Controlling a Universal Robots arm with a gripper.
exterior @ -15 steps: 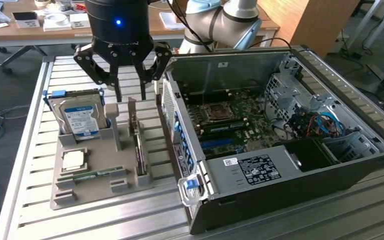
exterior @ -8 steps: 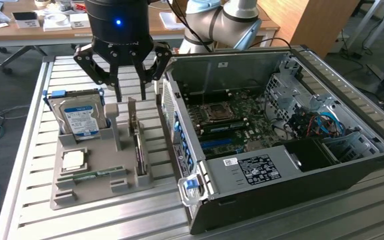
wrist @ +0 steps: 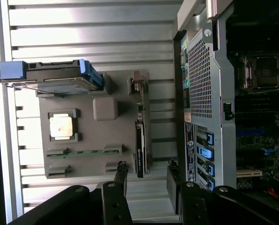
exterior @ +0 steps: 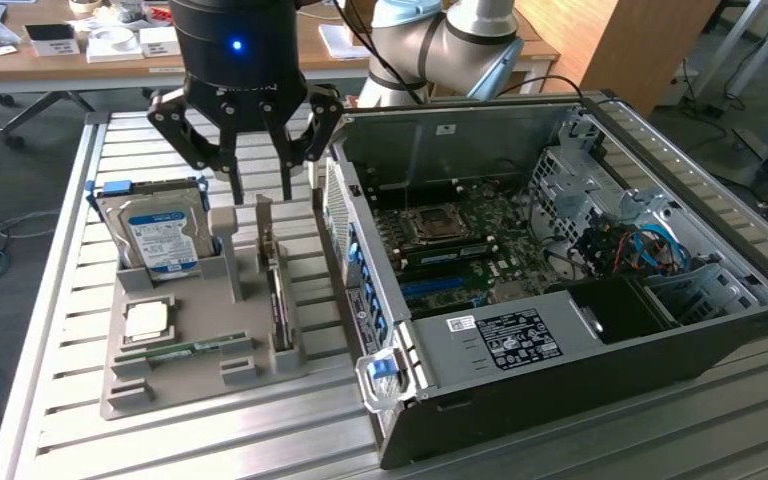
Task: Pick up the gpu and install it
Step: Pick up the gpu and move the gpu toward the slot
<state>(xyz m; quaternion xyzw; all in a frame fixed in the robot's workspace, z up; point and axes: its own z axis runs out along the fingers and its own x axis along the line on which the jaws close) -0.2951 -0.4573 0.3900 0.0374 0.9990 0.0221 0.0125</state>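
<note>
The gpu (exterior: pixel 277 292) is a thin dark card standing on edge in a slot of the grey holder tray (exterior: pixel 171 395), with its silvery bracket at the far end. In the wrist view the gpu (wrist: pixel 140 143) appears as a narrow dark strip along the tray's side nearest the computer. My gripper (exterior: pixel 263 188) hangs well above the card, open, with nothing between its fingers. In the wrist view the gripper (wrist: pixel 147 179) has one fingertip on either side of the card's line, apart from it.
The open computer case (exterior: pixel 704 300) lies to the exterior view's right of the tray, its motherboard (exterior: pixel 471 245) exposed. The tray also holds a hard drive (exterior: pixel 160 235), a processor (exterior: pixel 148 320) and a green memory stick (exterior: pixel 187 350). All rest on a slatted metal table (exterior: pixel 51 330).
</note>
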